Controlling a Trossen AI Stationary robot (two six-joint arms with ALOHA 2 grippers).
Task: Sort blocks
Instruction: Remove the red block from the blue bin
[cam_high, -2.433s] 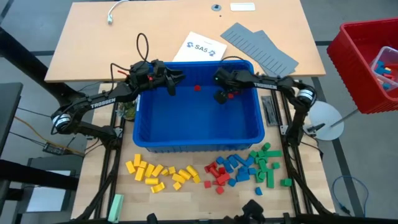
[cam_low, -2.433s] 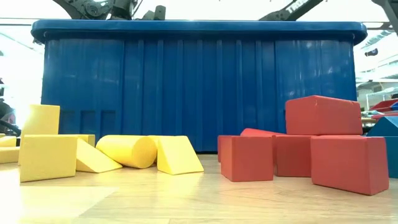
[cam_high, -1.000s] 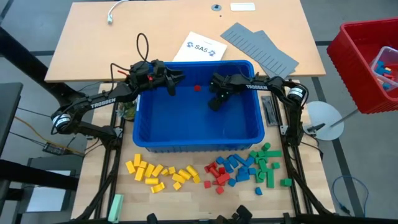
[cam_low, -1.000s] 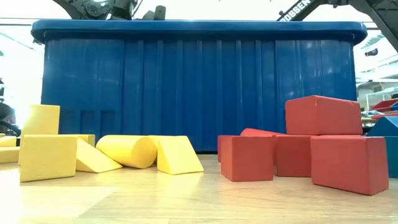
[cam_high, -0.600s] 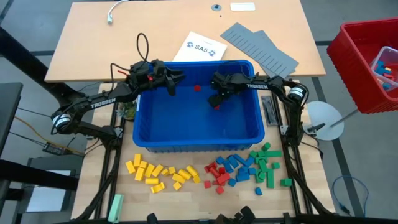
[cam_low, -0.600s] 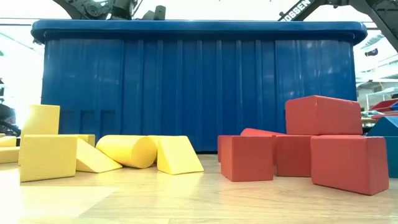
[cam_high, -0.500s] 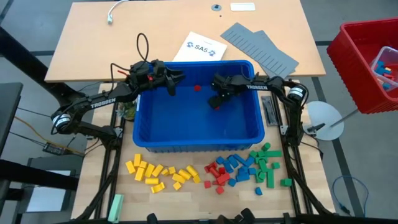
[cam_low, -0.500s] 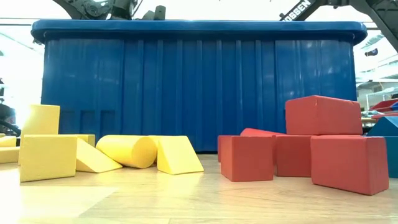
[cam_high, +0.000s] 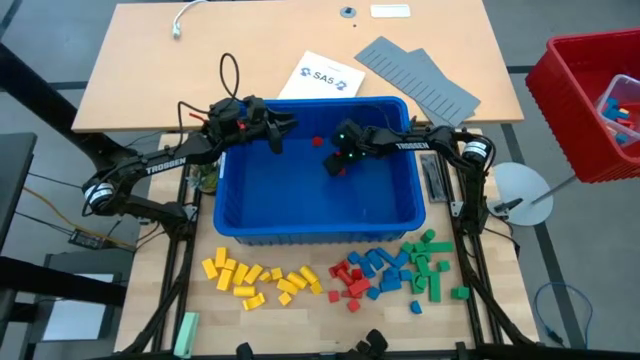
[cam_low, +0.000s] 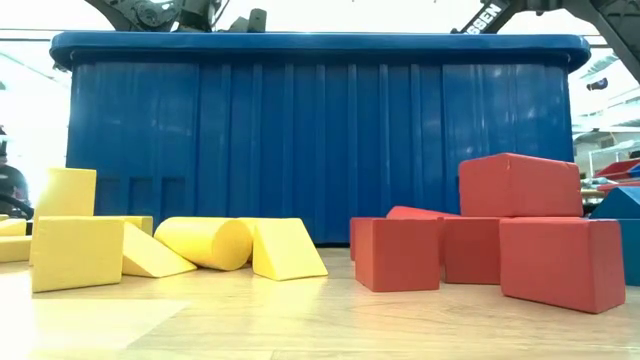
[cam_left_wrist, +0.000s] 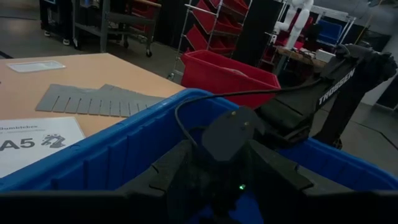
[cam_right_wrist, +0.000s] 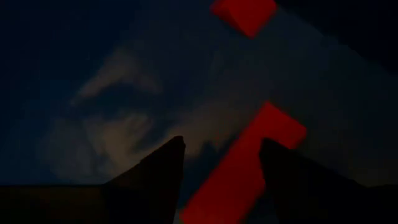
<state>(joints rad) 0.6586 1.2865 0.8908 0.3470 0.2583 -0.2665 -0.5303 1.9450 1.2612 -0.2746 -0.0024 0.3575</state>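
Observation:
A red block (cam_right_wrist: 249, 155) lies below the open fingers of my right gripper (cam_high: 335, 168) (cam_right_wrist: 222, 142), inside the blue bin (cam_high: 228, 190) (cam_low: 320, 140). Another red block (cam_high: 317, 141) (cam_right_wrist: 244, 14) lies on the bin floor just beyond. My left gripper (cam_high: 285, 135) (cam_left_wrist: 217, 180) hovers open over the bin's far left corner, with nothing between its fingers. Piles of yellow (cam_high: 260, 280) (cam_low: 200, 245), red (cam_high: 350, 285) (cam_low: 500, 240), blue (cam_high: 385, 265) and green (cam_high: 430, 270) blocks rest on the table in front of the bin. My right gripper is part open and holds nothing. The fingers slant down from the table's right toward the block. The block rests on the bin floor.
A red bin (cam_high: 590, 100) with blocks stands beyond the table's right edge. Grey ridged panels (cam_high: 420, 75) and a printed sheet (cam_high: 320, 75) lie behind the blue bin. A pale green bar (cam_high: 186, 330) lies at the near left, a white disc (cam_high: 520, 190) at the right.
My right gripper has tipped further down inside the bin and shifted a little toward the table's left, nearer the loose red block. My left gripper has kept still.

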